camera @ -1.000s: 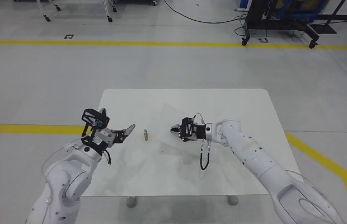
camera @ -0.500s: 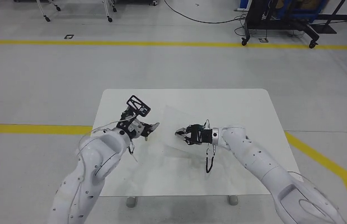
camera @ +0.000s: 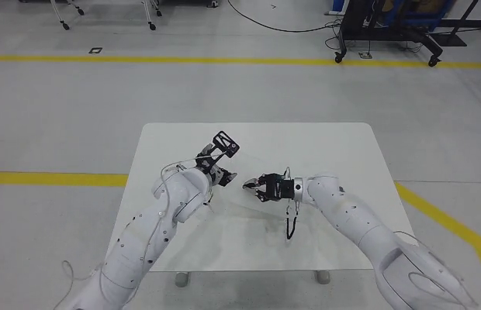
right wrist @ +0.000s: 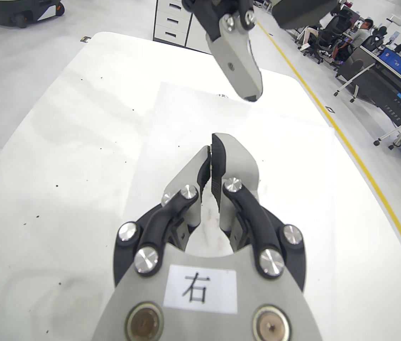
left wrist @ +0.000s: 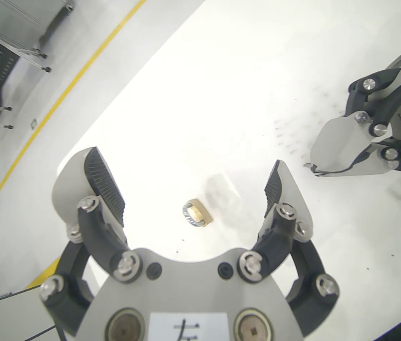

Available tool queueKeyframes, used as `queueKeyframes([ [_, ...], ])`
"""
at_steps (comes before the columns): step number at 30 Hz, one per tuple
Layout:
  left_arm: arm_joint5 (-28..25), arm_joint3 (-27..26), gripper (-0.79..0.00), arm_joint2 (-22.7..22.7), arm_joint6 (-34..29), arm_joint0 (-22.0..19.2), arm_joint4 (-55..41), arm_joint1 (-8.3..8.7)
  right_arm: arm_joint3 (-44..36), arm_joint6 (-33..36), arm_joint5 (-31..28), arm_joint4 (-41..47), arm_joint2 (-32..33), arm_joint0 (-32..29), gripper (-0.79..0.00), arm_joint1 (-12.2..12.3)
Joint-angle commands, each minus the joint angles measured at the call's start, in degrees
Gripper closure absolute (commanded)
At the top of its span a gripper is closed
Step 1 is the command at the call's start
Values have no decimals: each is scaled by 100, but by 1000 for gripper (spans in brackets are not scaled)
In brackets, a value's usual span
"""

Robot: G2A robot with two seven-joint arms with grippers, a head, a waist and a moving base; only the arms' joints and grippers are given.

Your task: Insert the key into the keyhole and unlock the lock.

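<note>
A small brass padlock [left wrist: 197, 213] with a silver shackle lies on the white table [camera: 333, 147]. My left gripper [left wrist: 186, 161] hovers right over it, open, one finger on each side and nothing between them. In the top view the left gripper [camera: 227, 177] sits at the table's middle, covering the lock. My right gripper [camera: 249, 184] is just to its right, facing it, shut; a thin silvery tip, apparently the key, pokes out of the right gripper [left wrist: 312, 169]. From the right wrist, the right gripper [right wrist: 210, 143] points at the padlock [right wrist: 222, 96] under a left finger [right wrist: 243, 72].
A faint lighter rectangular sheet [camera: 248, 159] lies on the table's middle under both grippers. A black cable [camera: 288, 225] loops down from the right wrist. Bare table extends to the right and towards the front edge.
The left arm has swung from the table's left side to the middle and now stands over the padlock, still open. The right gripper shifted slightly right and stayed shut.
</note>
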Motion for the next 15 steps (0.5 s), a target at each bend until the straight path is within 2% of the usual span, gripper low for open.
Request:
queueKeyframes([
  [1, 51, 253, -785, 108, -11, -102, -28, -45, 101, -70, -3, 11, -33, 31, 0, -24],
  [8, 241, 1022, -785, 482, 78, -350, 127, -197, 590, -408, -57, 121, -120, 164, 0, -116],
  [15, 335, 1461, -785, 731, 144, -488, 276, -322, 947, -460, -45, 278, -189, 267, 0, -236],
])
